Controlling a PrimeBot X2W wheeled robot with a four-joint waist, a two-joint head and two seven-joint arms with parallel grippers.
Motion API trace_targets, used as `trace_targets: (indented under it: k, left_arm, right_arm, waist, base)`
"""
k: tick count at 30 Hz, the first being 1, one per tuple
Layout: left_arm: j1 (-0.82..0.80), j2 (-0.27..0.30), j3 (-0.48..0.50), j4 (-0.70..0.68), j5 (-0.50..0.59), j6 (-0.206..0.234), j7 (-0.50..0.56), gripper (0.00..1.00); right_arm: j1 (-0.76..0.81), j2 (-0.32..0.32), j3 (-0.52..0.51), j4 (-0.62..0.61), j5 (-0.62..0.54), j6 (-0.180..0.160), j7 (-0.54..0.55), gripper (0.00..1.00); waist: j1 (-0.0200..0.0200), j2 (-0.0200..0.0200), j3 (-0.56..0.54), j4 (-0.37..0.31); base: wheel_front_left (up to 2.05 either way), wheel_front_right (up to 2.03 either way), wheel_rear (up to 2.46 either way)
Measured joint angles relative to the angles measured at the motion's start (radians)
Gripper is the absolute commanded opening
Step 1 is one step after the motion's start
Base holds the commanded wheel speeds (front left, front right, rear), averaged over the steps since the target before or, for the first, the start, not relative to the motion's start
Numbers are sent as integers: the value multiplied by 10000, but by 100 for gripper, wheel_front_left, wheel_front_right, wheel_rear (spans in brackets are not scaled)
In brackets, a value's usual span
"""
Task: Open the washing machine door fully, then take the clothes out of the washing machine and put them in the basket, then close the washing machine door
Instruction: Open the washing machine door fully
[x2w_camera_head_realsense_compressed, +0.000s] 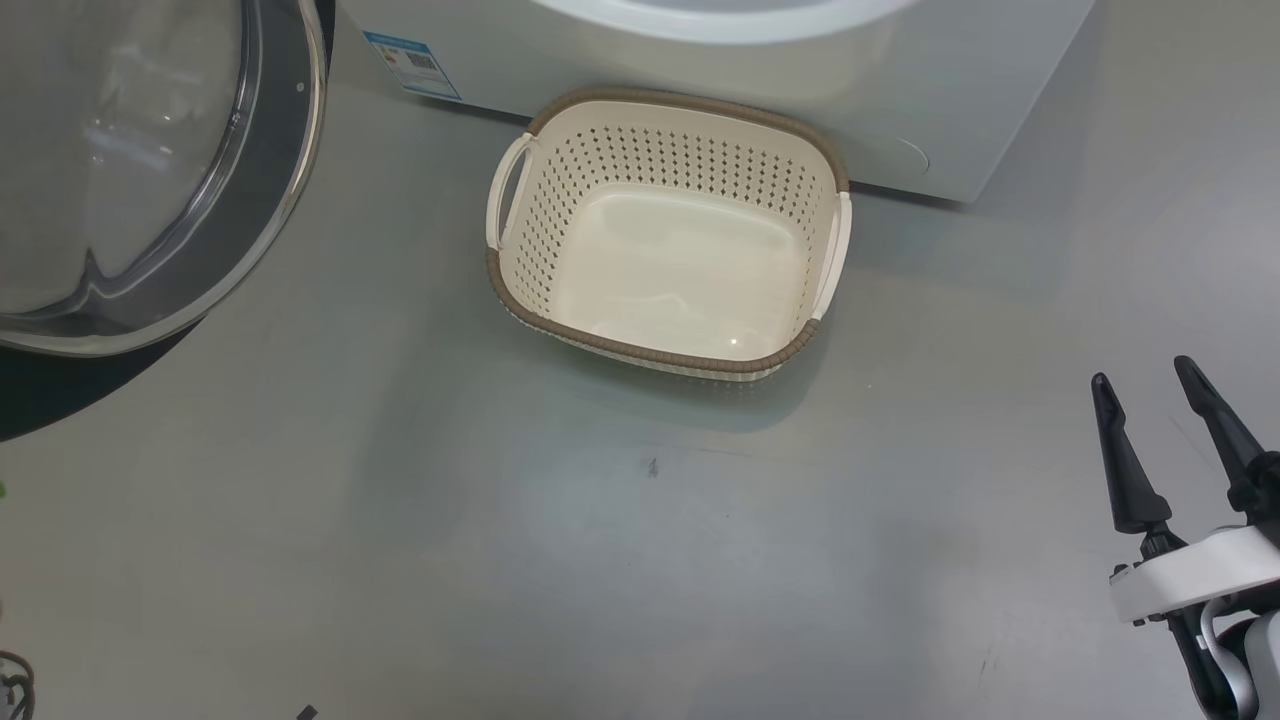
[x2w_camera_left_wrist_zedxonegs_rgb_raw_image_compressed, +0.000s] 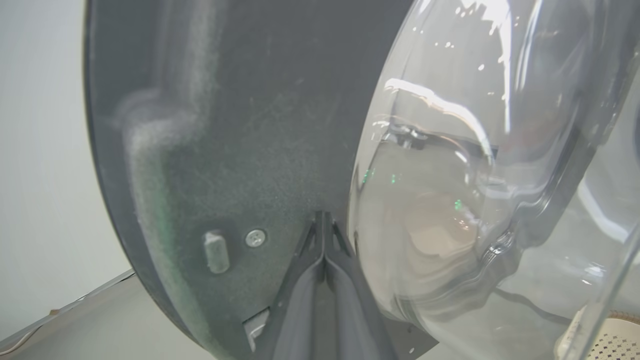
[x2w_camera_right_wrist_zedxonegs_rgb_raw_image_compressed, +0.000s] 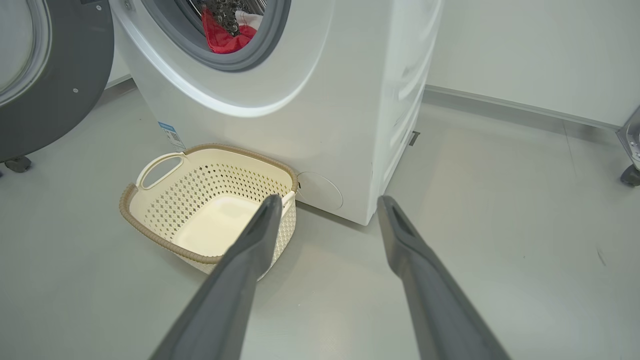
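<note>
The washing machine door (x2w_camera_head_realsense_compressed: 150, 200) stands swung open to the left of the washing machine (x2w_camera_right_wrist_zedxonegs_rgb_raw_image_compressed: 325, 100), and the red and white clothes (x2w_camera_right_wrist_zedxonegs_rgb_raw_image_compressed: 222, 37) lie inside the drum mouth. The basket (x2w_camera_head_realsense_compressed: 665, 230) sits on the floor (x2w_camera_head_realsense_compressed: 500, 550) against the machine's front bottom edge. The left gripper (x2w_camera_left_wrist_zedxonegs_rgb_raw_image_compressed: 324, 220) has its fingers pressed together at the door's dark inner rim beside the glass bowl. The right gripper (x2w_camera_head_realsense_compressed: 1142, 372) hangs spread wide above the floor, apart from the basket.

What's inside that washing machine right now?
Inside the washing machine, red clothes with a bit of white cloth lie just behind the grey rubber ring, against the perforated drum. How much more lies deeper cannot be seen: the machine's front covers it.
</note>
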Motion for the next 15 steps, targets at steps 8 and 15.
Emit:
trace_targets:
  k: [8,15]
  left_arm:
    - [-124,-17,-127,222,345,-6,0,0]
    - [-101,-42,-251,343,656,-194,0,0]
  right_arm:
    - [-93,38,63,267,2,0,-2,100]
    - [-102,318,188,594,21,0,-19,100]
  waist:
    - [0,0,59,116]
    - [-1,0,-387,101]
  base:
    - [0,0,0]
    - [0,0,0]
